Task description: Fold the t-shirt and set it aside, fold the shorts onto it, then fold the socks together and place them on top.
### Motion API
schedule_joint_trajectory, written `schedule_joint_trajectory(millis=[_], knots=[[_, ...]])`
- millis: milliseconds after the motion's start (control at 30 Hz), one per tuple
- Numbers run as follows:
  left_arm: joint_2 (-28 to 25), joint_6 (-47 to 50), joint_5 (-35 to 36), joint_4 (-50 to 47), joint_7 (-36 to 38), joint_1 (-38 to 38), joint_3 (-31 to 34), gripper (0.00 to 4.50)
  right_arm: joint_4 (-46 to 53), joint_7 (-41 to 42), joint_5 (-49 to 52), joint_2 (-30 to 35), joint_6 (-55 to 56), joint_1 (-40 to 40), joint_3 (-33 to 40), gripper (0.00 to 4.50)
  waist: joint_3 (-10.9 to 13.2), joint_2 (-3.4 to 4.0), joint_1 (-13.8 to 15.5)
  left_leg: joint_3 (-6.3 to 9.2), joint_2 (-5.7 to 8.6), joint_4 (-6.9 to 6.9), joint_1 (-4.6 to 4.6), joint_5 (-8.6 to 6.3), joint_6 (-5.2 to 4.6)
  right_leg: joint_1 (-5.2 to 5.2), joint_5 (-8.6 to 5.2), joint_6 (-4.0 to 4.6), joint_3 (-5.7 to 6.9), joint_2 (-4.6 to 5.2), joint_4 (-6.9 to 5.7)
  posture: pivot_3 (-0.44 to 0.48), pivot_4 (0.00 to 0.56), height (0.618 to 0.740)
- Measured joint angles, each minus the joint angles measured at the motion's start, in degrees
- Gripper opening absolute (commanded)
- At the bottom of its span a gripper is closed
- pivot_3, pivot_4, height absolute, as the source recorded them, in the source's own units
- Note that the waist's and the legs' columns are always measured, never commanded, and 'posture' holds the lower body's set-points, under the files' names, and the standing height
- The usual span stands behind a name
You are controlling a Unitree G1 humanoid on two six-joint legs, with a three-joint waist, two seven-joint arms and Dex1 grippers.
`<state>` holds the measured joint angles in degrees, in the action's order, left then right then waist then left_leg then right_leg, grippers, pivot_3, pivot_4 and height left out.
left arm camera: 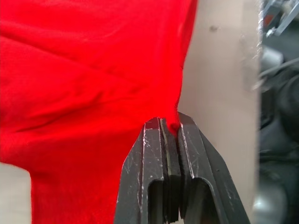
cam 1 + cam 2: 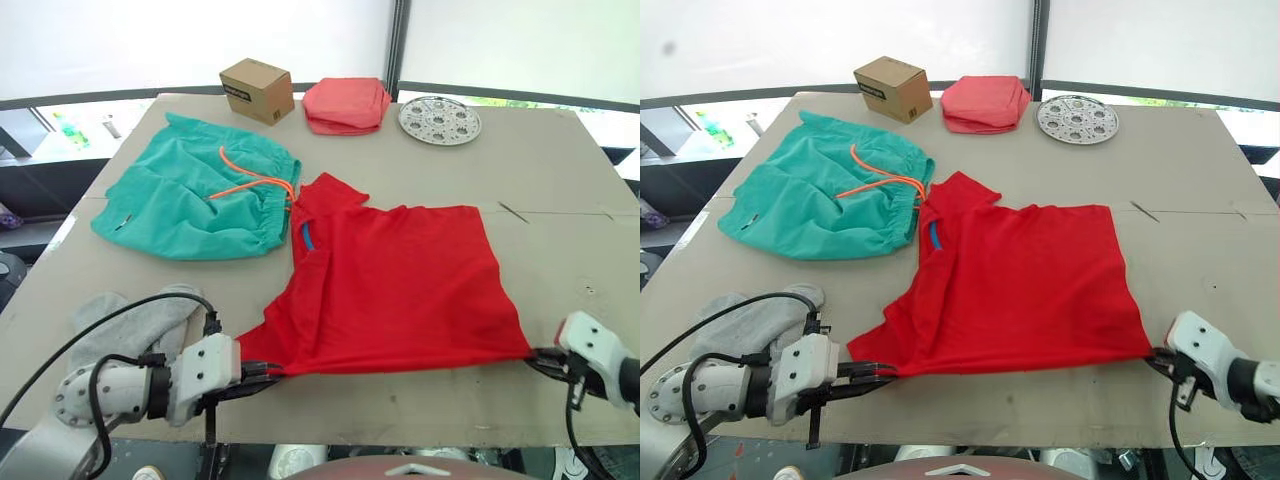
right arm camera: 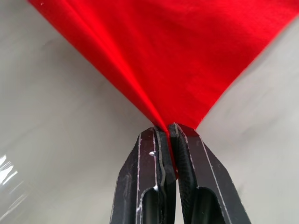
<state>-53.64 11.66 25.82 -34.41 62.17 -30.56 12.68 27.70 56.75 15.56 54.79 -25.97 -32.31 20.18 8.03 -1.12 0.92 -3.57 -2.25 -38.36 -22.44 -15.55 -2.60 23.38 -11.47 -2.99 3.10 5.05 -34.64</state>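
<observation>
Both my pincers, left pincer and right pincer, clamped the t-shirt's sleeve area and hem corner near the worktop front edge.

A flat beige-grey table with a dark raised rim along its far edge occupies most of the head views; a thin seam crosses its right half. Behind it hang 2 white translucent panels separated by 1 dark vertical post, admitting bright, even daylight. Below the panels, at the far left, a strip of outdoor ground with green patches is visible.
</observation>
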Motion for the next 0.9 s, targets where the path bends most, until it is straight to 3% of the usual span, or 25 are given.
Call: schedule_joint_trajectory(millis=[100, 133, 367, 433, 500, 600, 633, 700, 733, 767, 833, 900], knots=[[0.02, 4.12, 3.34, -0.86, -0.07, 0.25, 0.55, 0.0, 0.91, 0.88, 2.1, -0.79, -1.37, -0.5, 1.31, 0.05, -0.03, -0.05, -0.04, -0.01, -0.01, -0.02, 0.01, -0.02, 0.03, 0.01, 0.0, 0.0, -0.04, 0.01, -0.01, 0.0, 0.15, 0.74], [-1.69, 9.14, 8.15, -0.72, 0.71, 2.54, 1.53, 0.0, 2.1, 2.62, 5.03, -0.9, -3.55, -0.97, 2.75, 0.05, -0.02, -0.04, -0.04, -0.01, 0.0, -0.04, 0.02, -0.04, 0.06, 0.02, 0.0, 0.0, -0.06, 0.01, -0.05, 0.0, 0.15, 0.74], [-18.43, 30.93, 29.49, 7.24, 12.1, 18.14, 14.19, 0.0, 3.84, 10.48, 20.74, 7.53, -16.48, 8.64, 16.35, 0.05, 0.11, 0.0, -0.14, -0.02, 0.03, 0.07, -0.03, -0.02, 0.03, 0.17, -0.01, 0.02, -0.06, -0.07, -0.1, 0.0, 0.15, 0.74], [-21.12, 35.15, 31.9, 8.76, 15.78, 19.17, 15.53, 0.0, 3.19, 13.37, 22.19, 9.01, -18.28, 8.54, 18.82, 0.05, 0.14, -0.04, -0.09, -0.01, 0.05, 0.11, -0.09, -0.03, 0.06, 0.18, -0.16, 0.14, -0.06, -0.13, -0.16, 0.0, 0.15, 0.74], [-27.43, 41.09, 33.75, 12.26, 22.81, 20.62, 18.8, 0.0, 1.96, 18.48, 24.86, 12.32, -21.28, 9.14, 24.03, 0.05, 0.32, -0.09, -0.07, 0.02, 0.08, 0.09, -0.24, -0.03, 0.08, 0.25, -0.18, 0.21, -0.01, -0.27, -0.14, 0.0, 0.15, 0.74], [-32.65, 43.51, 36.09, 20.61, 26.76, 33.06, 19.99, 0.0, -0.58, 18.98, 32.97, 15.86, -26.63, 20.72, 30.86, 0.05, 0.38, 0.08, -0.09, 0.0, 0.07, 0.11, -0.04, -0.05, 0.09, 0.18, -0.22, 0.12, -0.01, -0.27, -0.11, 0.0, 0.15, 0.74], [-32.18, 42.66, 35.98, 22.27, 25.93, 37.42, 18.19, 0.0, -1.23, 17.94, 34.16, 16.15, -27.01, 23.28, 30.98, 0.05, 0.37, 0.13, -0.1, -0.02, 0.06, 0.13, 0.0, -0.05, 0.09, 0.18, -0.22, 0.12, -0.03, -0.21, -0.12, 0.0, 0.15, 0.74], [-24.28, 38.78, 31.58, 26.26, 20.21, 52.59, 8.6, 0.0, -3.78, 12.26, 33.93, 15.75, -26.28, 30.76, 25.31, 0.05, 0.35, 0.29, 0.12, -0.06, 0.08, 0.14, 0.51, -0.06, 0.09, -0.29, -0.22, 0.12, -0.11, -0.13, -0.16, 0.0, 0.15, 0.74], [-21.25, 37.21, 29.06, 27.51, 18.24, 56.5, 4.74, 0.0, -4.72, 10.03, 33.07, 15.34, -25.35, 33.22, 22.14, 0.05, 0.39, 0.3, 0.22, -0.06, 0.1, 0.15, 0.54, -0.06, 0.1, -0.35, -0.21, 0.12, -0.15, -0.1, -0.16, 0.0, 0.15, 0.74], [-11.98, 31.83, 19.71, 32.41, 12.09, 65.84, -4.91, 0.0, -7.69, 3.55, 28.32, 12.28, -21.93, 41.37, 11.89, 0.05, 0.4, 0.16, 0.4, -0.18, 0.21, -0.05, 0.52, -0.03, 0.09, -0.55, -0.18, 0.11, -0.16, -0.2, -0.17, 0.0, 0.15, 0.74], [-10.42, 29.84, 16.15, 34.01, 10.17, 66.76, -8.63, 0.0, -8.69, 1.26, 26.12, 11.67, -20.62, 42.88, 8.07, 0.05, 0.48, -0.21, 0.21, -0.26, 0.21, -0.02, 0.25, 0.0, 0.07, -0.27, 0.05, 0.25, -0.44, -0.23, -0.23, 0.0, 0.15, 0.74], [2.57, 20.57, 3.62, 48.22, 0.78, 80.17, -15.13, 0.0, -19.19, -9.18, 14.84, 2.51, -15.03, 62.42, -6.22, 0.05, 0.45, -0.46, -0.07, -0.36, 0.26, -0.64, -0.03, 0.11, 0.2, -0.21, 0.34, 0.17, -0.59, -0.51, -0.21, 0.0, 0.15, 0.74]])
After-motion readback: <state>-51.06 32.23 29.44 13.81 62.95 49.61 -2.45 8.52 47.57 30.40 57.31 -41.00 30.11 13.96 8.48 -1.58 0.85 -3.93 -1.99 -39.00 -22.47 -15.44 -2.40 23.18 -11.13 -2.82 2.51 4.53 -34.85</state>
